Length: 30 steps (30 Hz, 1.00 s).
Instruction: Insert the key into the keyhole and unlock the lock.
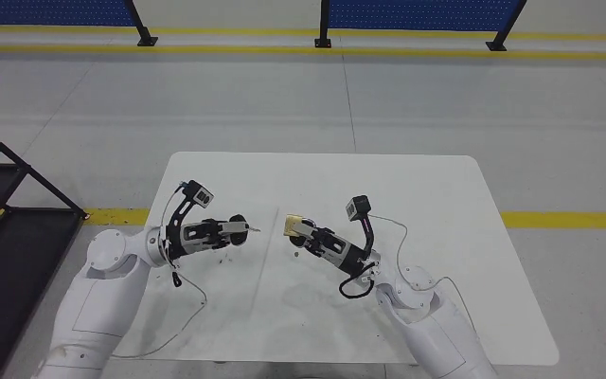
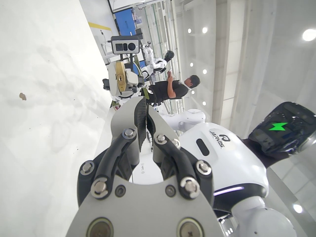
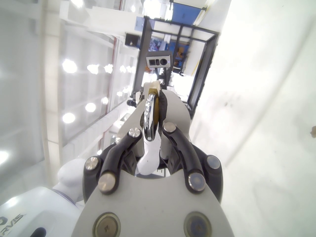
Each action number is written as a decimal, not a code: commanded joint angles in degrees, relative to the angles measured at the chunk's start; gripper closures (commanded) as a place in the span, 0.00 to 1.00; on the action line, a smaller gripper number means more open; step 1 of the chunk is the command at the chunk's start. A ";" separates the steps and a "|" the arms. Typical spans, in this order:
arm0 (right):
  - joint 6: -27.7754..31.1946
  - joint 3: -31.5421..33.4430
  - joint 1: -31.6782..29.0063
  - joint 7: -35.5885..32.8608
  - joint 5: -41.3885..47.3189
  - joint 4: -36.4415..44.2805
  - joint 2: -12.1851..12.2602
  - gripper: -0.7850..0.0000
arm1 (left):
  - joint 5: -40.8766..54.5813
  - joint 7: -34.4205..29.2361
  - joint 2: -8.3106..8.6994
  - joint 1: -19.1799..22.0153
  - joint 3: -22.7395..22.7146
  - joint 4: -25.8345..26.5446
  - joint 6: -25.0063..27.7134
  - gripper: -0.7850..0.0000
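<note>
A brass padlock [image 1: 294, 225] with a silver shackle [image 3: 150, 117] is held above the middle of the white table [image 1: 426, 199] by my right gripper [image 1: 303, 231], which is shut on it. Its keyhole face [image 2: 120, 78] points toward my left gripper [image 1: 244, 229]. That gripper hovers a short way to the left of the lock, shut on the key [image 1: 250, 228], whose thin tip pokes out toward the lock. In the left wrist view the black pads [image 2: 142, 114] press together and hide the key. Key tip and lock are apart.
Both arms hover over the near half of the table. A small brown speck [image 2: 22, 96] lies on the tabletop. A black rack [image 1: 24, 237] stands beside the table's left edge. A yellow floor line [image 1: 554, 219] runs past the table.
</note>
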<state>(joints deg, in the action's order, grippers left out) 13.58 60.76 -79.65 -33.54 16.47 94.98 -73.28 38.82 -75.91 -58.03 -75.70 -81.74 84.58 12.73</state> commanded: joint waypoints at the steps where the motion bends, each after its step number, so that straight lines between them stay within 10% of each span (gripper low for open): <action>1: 0.00 0.00 0.00 0.00 0.00 0.00 0.00 1.00 | -0.27 0.90 -0.24 0.50 1.36 -0.78 0.55 1.00; 30: 0.00 0.00 0.00 0.00 0.00 0.00 0.00 1.00 | -2.75 3.31 -1.82 8.20 9.46 -7.48 1.40 1.00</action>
<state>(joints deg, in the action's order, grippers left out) 13.58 60.76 -79.65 -33.54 16.47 94.98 -73.28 36.02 -72.54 -59.84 -67.52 -72.30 77.14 14.15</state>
